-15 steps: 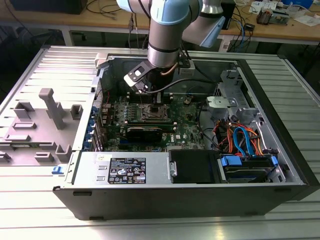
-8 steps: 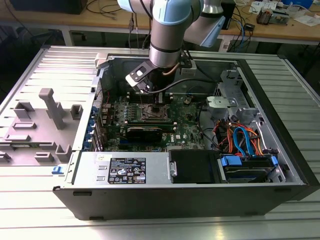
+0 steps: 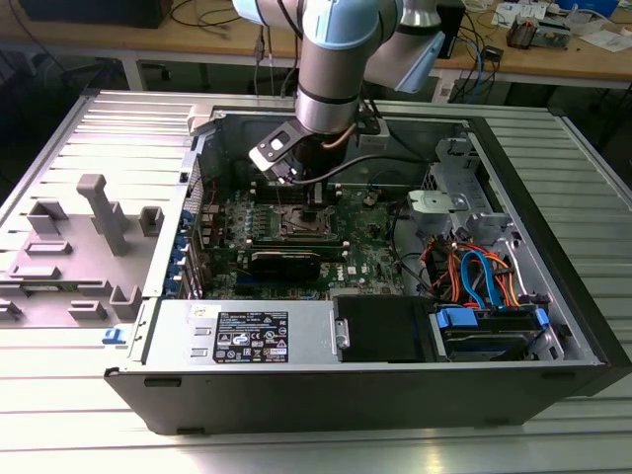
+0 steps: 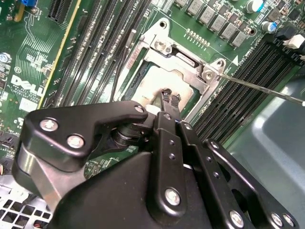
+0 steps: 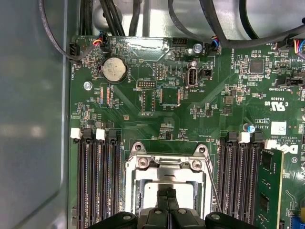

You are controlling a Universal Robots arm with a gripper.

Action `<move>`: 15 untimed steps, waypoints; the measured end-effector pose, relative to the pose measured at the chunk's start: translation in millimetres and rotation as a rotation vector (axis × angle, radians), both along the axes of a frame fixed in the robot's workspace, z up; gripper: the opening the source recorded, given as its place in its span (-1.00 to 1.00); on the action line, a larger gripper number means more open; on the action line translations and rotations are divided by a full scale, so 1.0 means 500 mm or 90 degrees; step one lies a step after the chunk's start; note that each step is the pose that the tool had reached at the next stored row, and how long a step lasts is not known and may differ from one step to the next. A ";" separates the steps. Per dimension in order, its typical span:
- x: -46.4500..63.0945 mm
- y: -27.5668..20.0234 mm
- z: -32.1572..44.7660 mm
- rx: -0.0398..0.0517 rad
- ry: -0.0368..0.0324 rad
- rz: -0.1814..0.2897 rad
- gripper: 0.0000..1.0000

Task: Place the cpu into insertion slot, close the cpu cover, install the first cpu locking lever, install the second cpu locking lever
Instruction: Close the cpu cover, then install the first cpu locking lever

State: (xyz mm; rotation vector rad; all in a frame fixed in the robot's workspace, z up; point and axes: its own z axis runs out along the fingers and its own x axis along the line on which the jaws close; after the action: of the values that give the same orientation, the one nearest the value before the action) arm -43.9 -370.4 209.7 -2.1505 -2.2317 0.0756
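In the insertion slot [image 3: 296, 222] the cpu [image 4: 156, 87] lies flat, its dull grey top showing through the window of the cpu cover [image 5: 167, 165]. The cover seems to lie down around the chip, though I cannot confirm it sits flush on every side. My gripper [image 4: 170, 95] is directly over the slot. Its two fingers are pressed together with nothing between them, and the tips are at or just above the chip's top; contact is uncertain. A thin locking lever [image 4: 257, 88] runs out from one corner of the slot and appears unlatched. Rows of long black memory slots [image 5: 97, 181] flank the slot on two sides, on the green motherboard [image 5: 143, 95], all inside the open computer case [image 3: 553, 296]. Judgement: the step in hand is closing the cover, with the chip already placed. To do it well, I should load straight down on the frame metal rather than on the chip top. Force should be light and without sideways drag, since a skewed chip could damage the contacts below. The fingertips should keep off the lever rod at the slot's corner so nothing snags. The closure should count only once the frame lies level all round the slot.
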 end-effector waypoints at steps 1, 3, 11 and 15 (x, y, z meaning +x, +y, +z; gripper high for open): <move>0.000 0.0000 0.000 0.0000 0.0000 0.000 -0.79; 0.001 0.0000 0.000 -0.0001 0.0000 0.000 -0.79; 0.004 0.0000 0.000 -0.0002 0.0000 0.000 -0.79; 0.006 0.0000 0.023 -0.0003 0.0000 0.000 -0.79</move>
State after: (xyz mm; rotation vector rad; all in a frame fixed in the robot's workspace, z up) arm -40.8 -370.4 221.0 -2.1507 -2.2319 0.0760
